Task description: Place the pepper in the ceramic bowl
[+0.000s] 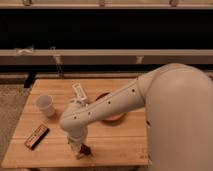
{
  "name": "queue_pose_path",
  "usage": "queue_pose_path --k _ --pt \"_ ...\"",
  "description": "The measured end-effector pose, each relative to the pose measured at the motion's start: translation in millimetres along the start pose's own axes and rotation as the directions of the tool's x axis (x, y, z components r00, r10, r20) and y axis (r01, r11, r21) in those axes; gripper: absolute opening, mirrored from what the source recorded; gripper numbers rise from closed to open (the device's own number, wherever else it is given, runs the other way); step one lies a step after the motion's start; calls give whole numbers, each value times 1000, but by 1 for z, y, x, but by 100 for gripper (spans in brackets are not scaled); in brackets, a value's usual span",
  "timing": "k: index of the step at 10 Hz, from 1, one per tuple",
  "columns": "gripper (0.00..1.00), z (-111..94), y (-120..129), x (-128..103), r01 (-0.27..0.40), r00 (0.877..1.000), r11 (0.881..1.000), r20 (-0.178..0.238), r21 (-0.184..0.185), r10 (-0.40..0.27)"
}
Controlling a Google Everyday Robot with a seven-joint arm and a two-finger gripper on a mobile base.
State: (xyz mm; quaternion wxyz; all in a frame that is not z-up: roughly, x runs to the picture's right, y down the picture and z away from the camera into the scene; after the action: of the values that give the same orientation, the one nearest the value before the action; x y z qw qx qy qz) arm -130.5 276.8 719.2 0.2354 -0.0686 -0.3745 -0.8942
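Note:
The small dark red-brown shape near the front edge of the wooden table [120, 145] is part of my gripper. My gripper [79, 149] is down at the table, its fingers closed on the pepper. The ceramic bowl [116, 118] is orange and sits at the table's middle, to the right of and behind the gripper. My white arm [105, 107] crosses in front of the bowl and hides much of it.
A small white cup [45, 106] stands at the left of the table. A dark flat bar with an orange stripe [36, 136] lies at the front left. A pale rectangular block [79, 91] lies behind the arm. My large white body [180, 120] fills the right side.

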Motion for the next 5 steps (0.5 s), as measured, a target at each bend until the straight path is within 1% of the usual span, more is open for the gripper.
queue_pose_path --k 2,3,4,5 --pt "13 -23 6 0 -3 1000 1000 -28 -31 3" --pt "13 -40 12 -1 -2 999 999 -42 -51 0" --pt "13 -63 23 -3 0 998 997 -61 -75 -5" --pt "13 -78 36 -3 3 997 996 -77 -92 -10"
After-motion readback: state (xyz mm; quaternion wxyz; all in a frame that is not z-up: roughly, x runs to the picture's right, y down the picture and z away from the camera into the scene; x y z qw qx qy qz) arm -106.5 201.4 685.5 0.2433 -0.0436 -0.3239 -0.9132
